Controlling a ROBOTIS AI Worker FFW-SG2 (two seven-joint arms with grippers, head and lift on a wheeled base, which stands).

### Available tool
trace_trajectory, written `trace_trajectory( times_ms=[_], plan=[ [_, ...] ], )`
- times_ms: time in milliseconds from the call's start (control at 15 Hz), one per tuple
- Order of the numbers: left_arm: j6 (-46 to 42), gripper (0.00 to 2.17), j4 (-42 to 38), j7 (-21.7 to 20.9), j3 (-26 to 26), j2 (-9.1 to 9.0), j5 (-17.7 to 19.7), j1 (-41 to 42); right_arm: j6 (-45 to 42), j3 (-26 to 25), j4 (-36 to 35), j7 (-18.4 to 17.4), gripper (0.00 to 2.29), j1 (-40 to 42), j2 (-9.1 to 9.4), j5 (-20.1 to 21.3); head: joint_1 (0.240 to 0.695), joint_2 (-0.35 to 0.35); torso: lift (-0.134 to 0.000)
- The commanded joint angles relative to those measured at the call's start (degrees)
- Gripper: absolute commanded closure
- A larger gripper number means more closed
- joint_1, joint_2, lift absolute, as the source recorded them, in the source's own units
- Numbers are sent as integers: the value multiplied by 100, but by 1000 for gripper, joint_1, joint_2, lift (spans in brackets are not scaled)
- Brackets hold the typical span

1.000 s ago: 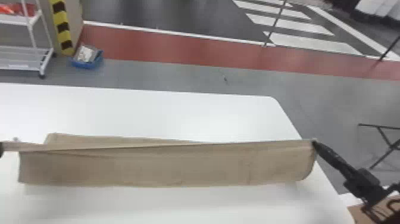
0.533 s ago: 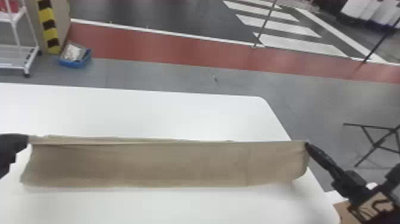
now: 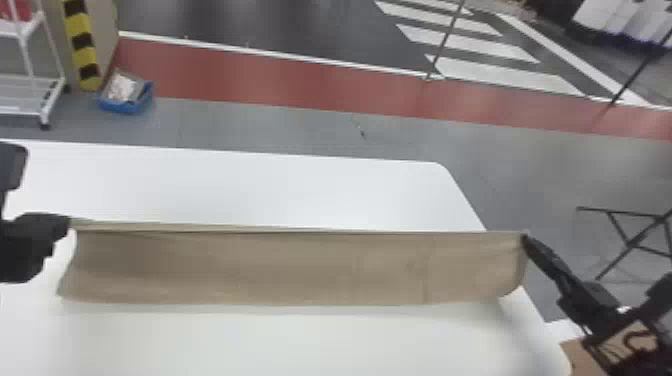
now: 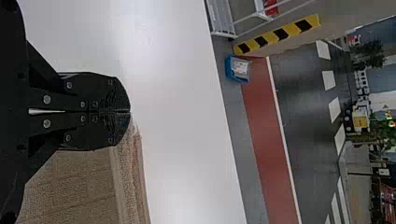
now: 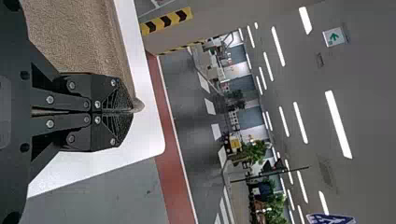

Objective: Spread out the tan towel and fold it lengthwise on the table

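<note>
With left pincer (image 4: 129,112) and right pincer (image 5: 132,112) both closed to the tips, clasps one end of the towel in each. Look beneath for the desk (image 3: 250,185), broad and white, under most of the span. Find the towel (image 3: 300,270) strung out above it as a long strip, reaching on the right to about the desk's side edge. Expect light, soft cloth, too limp to hold a shape unaided, nothing fragile, and, given the coarse weave, unlikely to slide from a firm pinch. Expect sagging or wrinkling on any loss of tension; best keep both ends level and the pull gentle. Take hold along the upper edge (image 3: 350,231), drawn nearly straight, and let the lower edge (image 3: 280,303) lead onto the desk; cannot tell if touching already. Mind the hem (image 4: 133,186) near the left pincer, seemingly layered: pinch through every ply or risk a skewed fold. Judge the nub (image 5: 139,104) of cloth past the right tips a shallow bite, probably enough for so light a load.
</note>
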Motion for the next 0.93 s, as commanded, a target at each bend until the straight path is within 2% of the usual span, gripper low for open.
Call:
trace_trajectory(
  times_ms=[0,67,133,200,267,333,400,533,600,800,867],
  plan=[
    [0,1538,174,10,-102,0,-31,-188,-10,59,174,-87,1325,-291,-16,246,695,-350,-124],
    [0,1534,297,10,-181,0,-66,-302,-10,94,288,-201,1322,-450,-16,413,695,-350,-124],
    [0,1379,446,1,-252,0,-119,-381,7,217,402,-254,1301,-573,-42,554,695,-350,-124],
    [-17,1204,552,1,-278,-8,-154,-408,7,314,499,-316,1089,-660,-51,624,695,-350,-124],
    [-70,802,675,-17,-287,-35,-163,-452,-10,402,578,-527,809,-704,-51,703,695,-350,-124],
    [-211,272,815,-17,-366,-44,-171,-522,-45,507,640,-711,461,-722,-68,712,695,-350,-124],
    [-387,255,929,-8,-428,-44,-189,-584,-151,613,719,-834,306,-757,-77,721,695,-350,-124],
    [-1265,113,1105,27,-507,-70,-136,-601,-204,710,736,-966,221,-810,-68,835,695,-350,-124],
    [-1810,113,1149,71,-515,-79,-101,-548,-256,718,710,-966,205,-810,-59,809,695,-350,-124],
    [-1863,124,1052,80,-471,-52,-40,-469,-204,718,481,-931,205,-731,-51,773,695,-350,-124],
    [-1881,130,1052,80,-454,-26,-22,-460,-63,727,481,-905,208,-775,-103,809,695,-350,-124]
  ],
)
